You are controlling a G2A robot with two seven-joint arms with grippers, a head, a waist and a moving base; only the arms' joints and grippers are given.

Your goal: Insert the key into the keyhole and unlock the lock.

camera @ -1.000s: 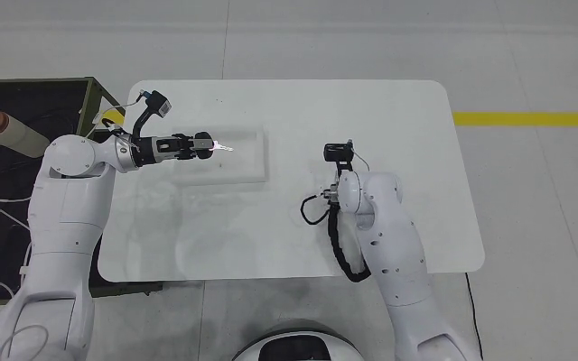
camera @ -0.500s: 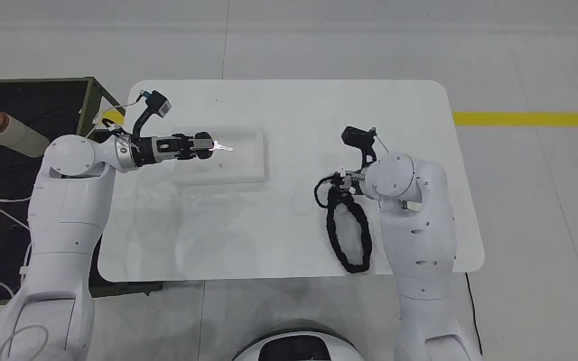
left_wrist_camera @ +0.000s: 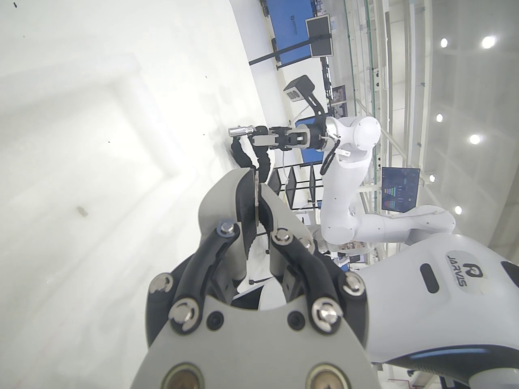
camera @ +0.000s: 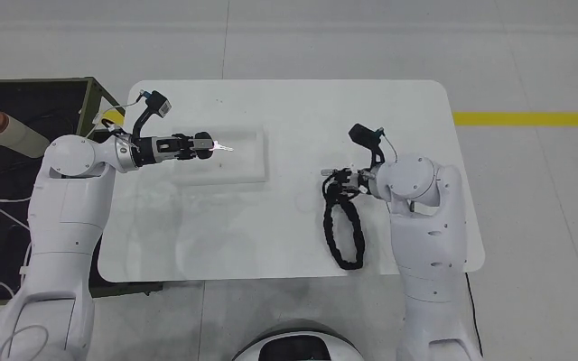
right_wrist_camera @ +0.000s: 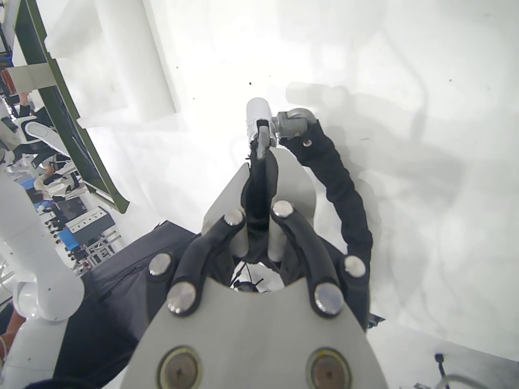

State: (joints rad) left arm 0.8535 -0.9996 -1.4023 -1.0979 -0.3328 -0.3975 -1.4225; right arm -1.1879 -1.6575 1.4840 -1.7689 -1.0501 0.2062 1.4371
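Here the left end effector (camera: pixel 208 144) grips the key (camera: pixel 223 147), pointing across toward the lock (right_wrist_camera: pixel 258 113) the right end effector (right_wrist_camera: pixel 262 141) clasps

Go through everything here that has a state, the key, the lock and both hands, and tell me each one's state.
key, pinched in the left hand over the foam tray, not in the cable lock.
cable lock, loop looks closed, cylinder end held up, loop trailing on the table.
left hand, shut on the key.
right hand, shut on the cable lock's cylinder end.
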